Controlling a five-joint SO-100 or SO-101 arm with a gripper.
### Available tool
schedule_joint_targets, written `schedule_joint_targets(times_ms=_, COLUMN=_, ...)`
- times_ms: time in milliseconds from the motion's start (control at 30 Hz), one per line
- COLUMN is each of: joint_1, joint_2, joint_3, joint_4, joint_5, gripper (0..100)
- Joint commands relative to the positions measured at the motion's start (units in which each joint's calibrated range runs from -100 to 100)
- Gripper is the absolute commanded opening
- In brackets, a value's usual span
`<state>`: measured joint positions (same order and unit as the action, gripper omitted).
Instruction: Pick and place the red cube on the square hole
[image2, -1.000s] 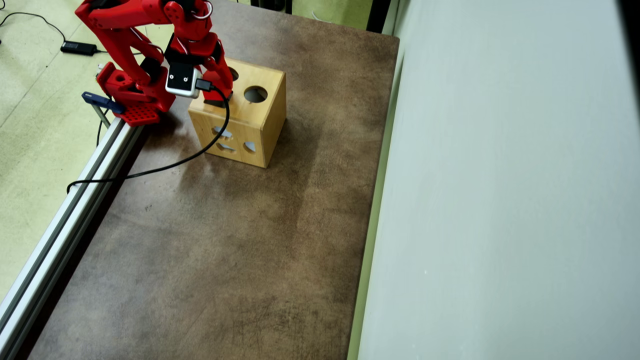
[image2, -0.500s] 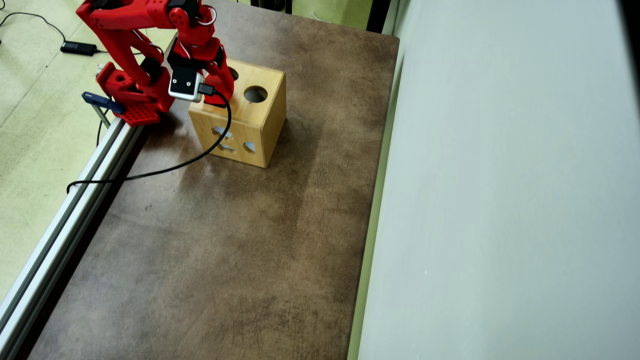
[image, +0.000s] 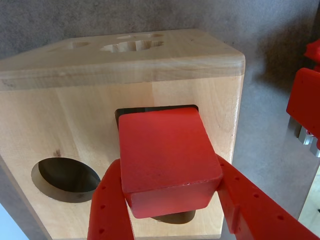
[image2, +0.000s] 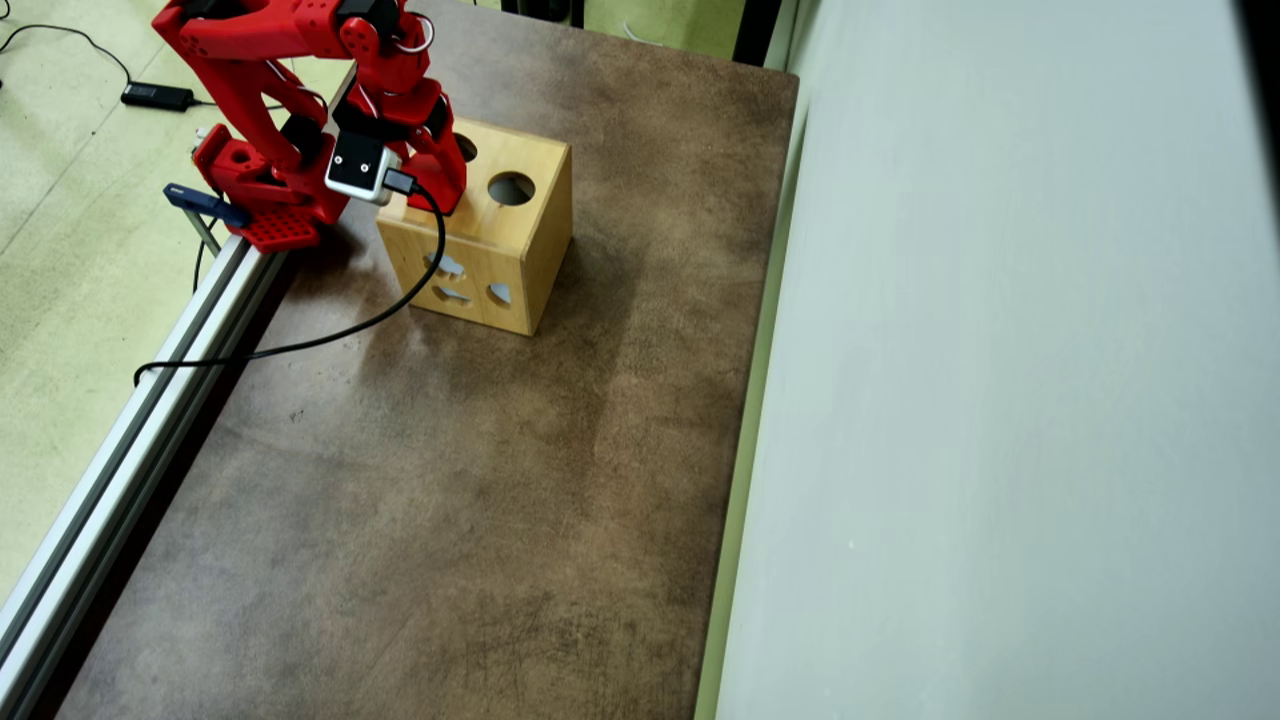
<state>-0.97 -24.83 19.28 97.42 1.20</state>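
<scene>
Overhead view: the bench (image2: 470, 500) is a mottled brown top, with an aluminium rail (image2: 130, 430) along its left edge, pale green floor (image2: 70, 250) beyond that rail, and a broad grey-white panel (image2: 1000, 400) filling the right side. One wooden box (image2: 520, 240) stands near the bench's far left corner, and everything else is best placed from it. One red arm (image2: 280, 60) rises just left of the box, its base by the rail, and bends over the box's top; a small white camera (image2: 358, 165) rides on it, and one black cable (image2: 330, 335) trails from that camera down past the box's left side to the rail. A black power brick (image2: 157, 96) lies on the floor, well left of the box. On the box's top this view shows one full round hole (image2: 511, 187) and part of another beside the arm; its front face carries three small cutouts. In the wrist view there is one red cube (image: 167, 160), clamped between the two red fingers (image: 107, 210) of the pincer (image: 170, 200), sitting over the square hole (image: 150, 109) in the box top, whose dark far edge peeks out behind the cube. One round hole lies left of the cube.
</scene>
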Motion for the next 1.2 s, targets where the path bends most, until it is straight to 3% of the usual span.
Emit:
schedule_joint_targets(times_ms=0, joint_1=-0.6, joint_2=-0.1, joint_3=0.1, joint_4=0.7, joint_5=-0.2, gripper=2)
schedule_joint_targets(times_ms=1167, joint_1=0.2, joint_2=-0.3, joint_3=-0.1, joint_4=0.6, joint_5=-0.2, gripper=2)
